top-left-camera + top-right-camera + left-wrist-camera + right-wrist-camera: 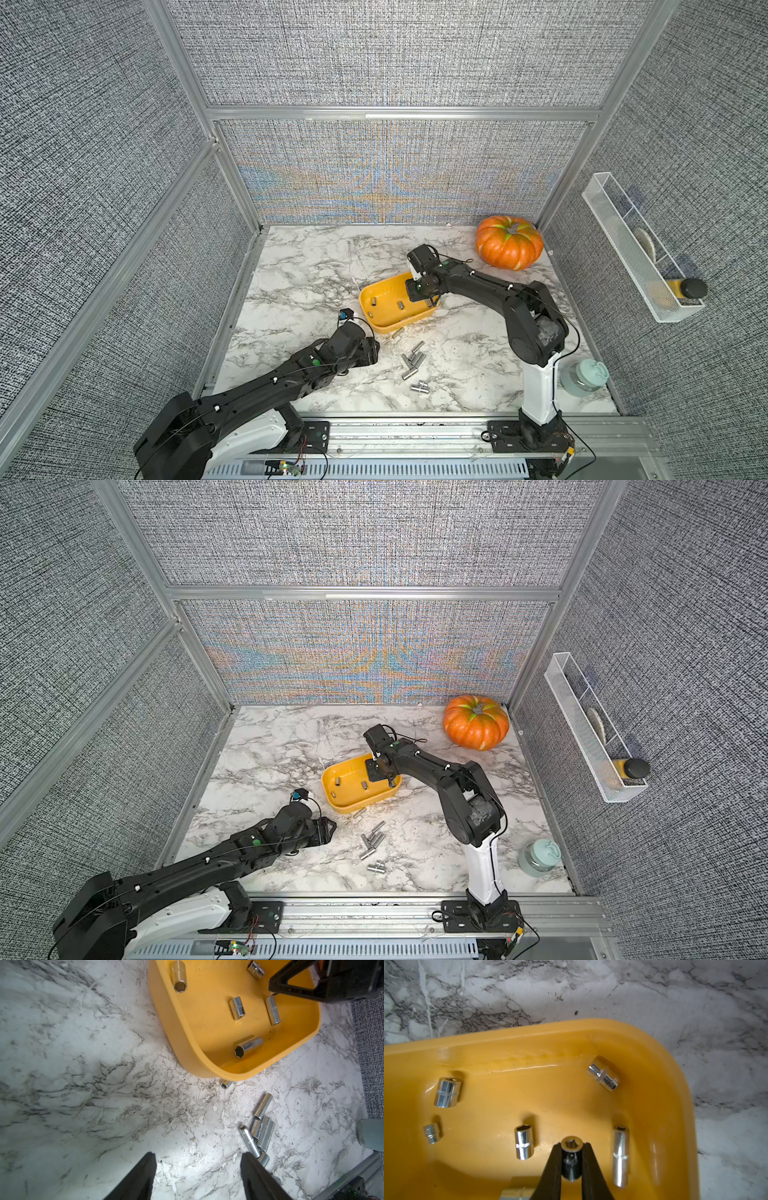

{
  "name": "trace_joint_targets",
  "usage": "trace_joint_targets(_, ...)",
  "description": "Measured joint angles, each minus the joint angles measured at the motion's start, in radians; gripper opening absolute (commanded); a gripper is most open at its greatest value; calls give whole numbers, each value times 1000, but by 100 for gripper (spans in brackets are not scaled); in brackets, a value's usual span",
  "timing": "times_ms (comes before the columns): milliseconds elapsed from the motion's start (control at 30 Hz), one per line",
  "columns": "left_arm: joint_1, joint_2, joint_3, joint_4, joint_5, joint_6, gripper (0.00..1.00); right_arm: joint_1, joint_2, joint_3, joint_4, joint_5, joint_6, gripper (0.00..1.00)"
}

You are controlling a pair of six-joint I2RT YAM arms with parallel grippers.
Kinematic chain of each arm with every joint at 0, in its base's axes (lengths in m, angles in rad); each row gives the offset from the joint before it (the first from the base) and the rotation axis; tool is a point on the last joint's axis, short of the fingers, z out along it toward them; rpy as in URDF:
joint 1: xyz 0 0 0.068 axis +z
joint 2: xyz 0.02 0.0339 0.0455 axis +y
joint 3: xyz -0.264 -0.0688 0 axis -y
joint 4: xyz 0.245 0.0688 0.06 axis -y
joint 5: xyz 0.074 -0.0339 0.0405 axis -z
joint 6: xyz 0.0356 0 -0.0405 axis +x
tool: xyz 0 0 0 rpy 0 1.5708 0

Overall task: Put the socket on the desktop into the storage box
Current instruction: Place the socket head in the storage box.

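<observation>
Over the desktop [311, 266] at the left, the left gripper [198, 1156] hangs with its jaws apart and nothing between them. Next along, the storage box [384, 326] holds at least five boxed sockets [524, 1141] lying on its floor, so the job looks well under way. Just in front of it the loose sockets [413, 359] lie on the marble: one just beside the box wall, a cluster, and a pair nearer the front rail; these are what is left to move. Above the box's right end, the right gripper [572, 1145] is clamped on the held socket [571, 1169], not yet let go. On the right wall, the wire basket [619, 249] carries a black-capped bottle [690, 288].
</observation>
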Motion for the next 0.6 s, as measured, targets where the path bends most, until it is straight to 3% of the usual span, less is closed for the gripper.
trace_joint_targets(233,0,9,2,1,0,-1,70,8,-24,-3,-6,6,-13,42)
trace_joint_targets(433,0,27,13,5,3,0,70,23,-140,-75,-4,15,-17,43)
trace_joint_targets(600,0,35,16,7,5,7,70,82,-389,-271,26,3,-24,43)
